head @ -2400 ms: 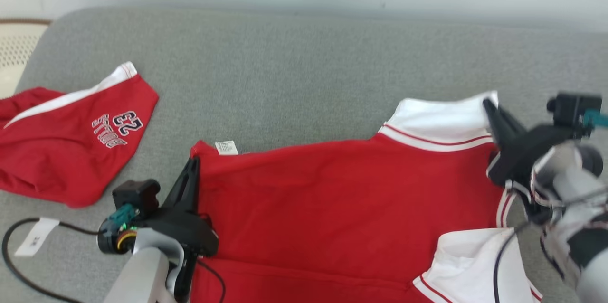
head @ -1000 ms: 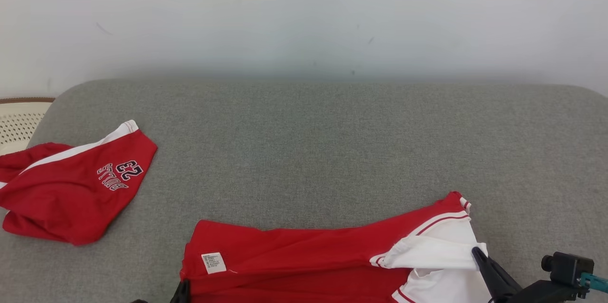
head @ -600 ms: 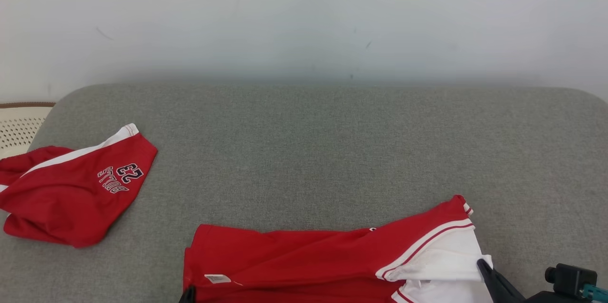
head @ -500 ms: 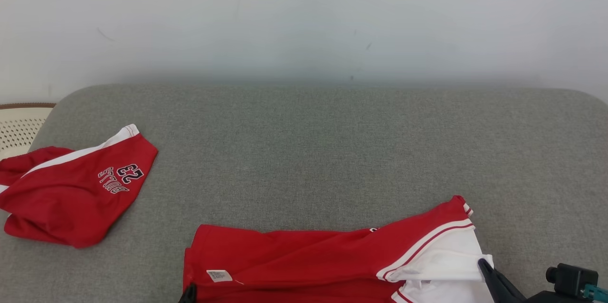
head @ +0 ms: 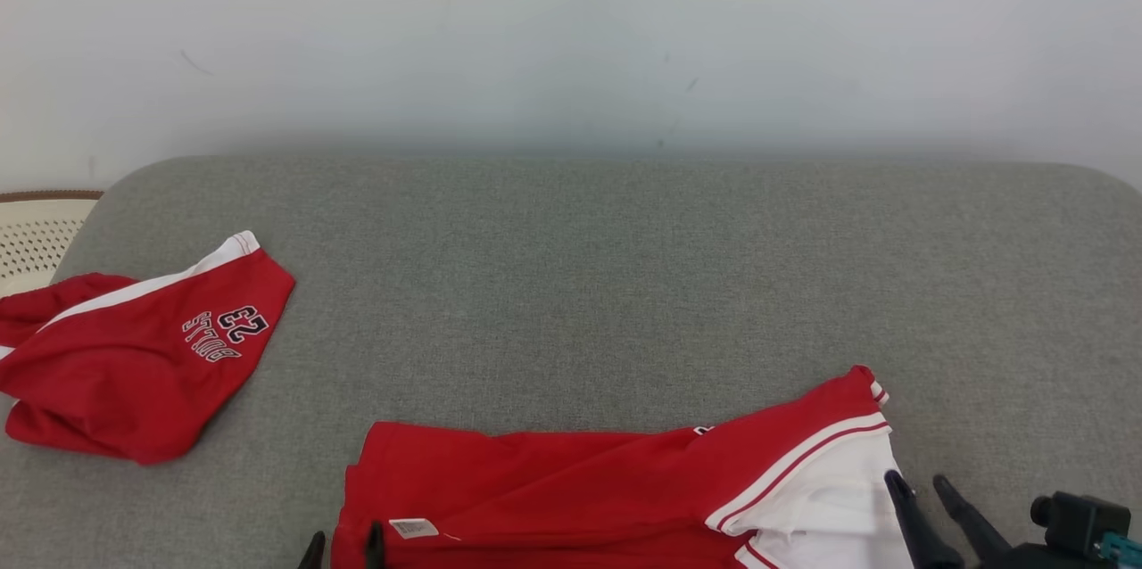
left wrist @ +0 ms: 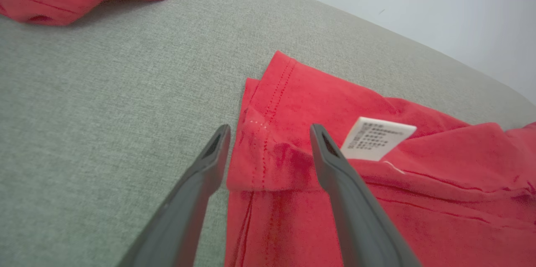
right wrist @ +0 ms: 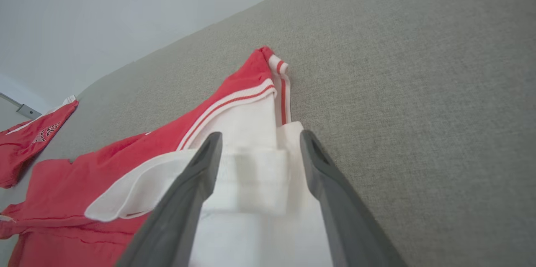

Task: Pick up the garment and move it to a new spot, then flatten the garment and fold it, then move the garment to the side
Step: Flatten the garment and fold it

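The garment (head: 580,480), a red shirt with white, red-striped sleeves, lies folded on the grey cushion (head: 624,284) at the bottom middle of the head view. My left gripper (head: 343,547) is open at the shirt's left edge. In the left wrist view its fingers (left wrist: 270,131) straddle the red hemmed corner (left wrist: 272,162), beside a white care label (left wrist: 377,139). My right gripper (head: 916,484) is open at the shirt's right end. Its fingers (right wrist: 259,137) straddle the folded white sleeve (right wrist: 255,175), which lies loose between them.
Red shorts (head: 134,355) with white trim and a "23" print lie crumpled at the cushion's left end. A cream perforated basket (head: 31,230) stands beyond that end. A pale wall (head: 571,34) runs behind the cushion, whose broad grey middle and right side lie bare.
Both grippers have gone from shut on the garment's two ends to open, letting the fabric go. The white sleeve and label corner have settled onto the shirt. Earlier, the head camera tilted upward.
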`<state>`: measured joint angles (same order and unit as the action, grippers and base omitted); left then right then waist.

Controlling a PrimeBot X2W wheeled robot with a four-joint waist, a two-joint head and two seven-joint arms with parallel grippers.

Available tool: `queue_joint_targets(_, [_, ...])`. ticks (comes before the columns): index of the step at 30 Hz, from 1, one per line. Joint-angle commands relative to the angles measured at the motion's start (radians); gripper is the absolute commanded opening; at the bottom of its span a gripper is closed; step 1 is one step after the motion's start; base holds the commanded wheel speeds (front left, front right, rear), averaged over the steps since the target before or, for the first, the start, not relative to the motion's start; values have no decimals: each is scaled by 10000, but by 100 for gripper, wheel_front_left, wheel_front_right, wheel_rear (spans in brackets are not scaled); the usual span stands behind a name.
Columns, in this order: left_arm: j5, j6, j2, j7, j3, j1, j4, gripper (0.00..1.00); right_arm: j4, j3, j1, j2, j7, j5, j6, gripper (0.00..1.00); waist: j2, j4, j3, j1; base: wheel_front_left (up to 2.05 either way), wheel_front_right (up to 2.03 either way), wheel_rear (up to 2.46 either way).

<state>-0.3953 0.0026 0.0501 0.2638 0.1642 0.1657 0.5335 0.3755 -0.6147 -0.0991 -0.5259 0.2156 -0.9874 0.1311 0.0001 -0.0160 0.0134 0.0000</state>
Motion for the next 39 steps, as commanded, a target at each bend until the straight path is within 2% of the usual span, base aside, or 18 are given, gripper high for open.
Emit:
queue_joint_targets(1, [197,65,15,7,-142,-254,-167,100,-104,49,-167,75,158,278,-8,100,-1,-8,-34,0,0,0,0])
queue_joint_targets(6, [528,139,11,7,-365,-513,-534,100,-536,2,-359,229,389,1179,-8,100,-1,-90,-64,0,0,0,0])
queue_joint_targets(12, [524,104,9,7,-451,-728,-639,100,-1091,-830,-686,458,175,1995,-8,100,-1,-212,-68,0,0,0,0])
queue_joint_targets(21, [333,148,9,7,-277,-730,-663,100,-1501,-1734,-352,274,-427,2289,-8,100,-1,-363,-114,0,0,0,0])
queue_joint_targets(31, [195,193,11,7,-205,-762,-686,100,-1662,-1691,42,90,-627,3018,-8,100,-1,-216,-213,0,0,0,0])
queue_joint_targets(37, [-4,215,9,7,-202,-658,-615,100,-1462,-1826,-225,167,-1104,4165,-8,100,-1,-201,-263,0,0,0,0])
queue_joint_targets(39, [-117,235,12,7,-200,-611,-584,100,-1300,-1786,-271,250,-1328,4532,-8,63,-1,-234,-274,0,0,0,0])
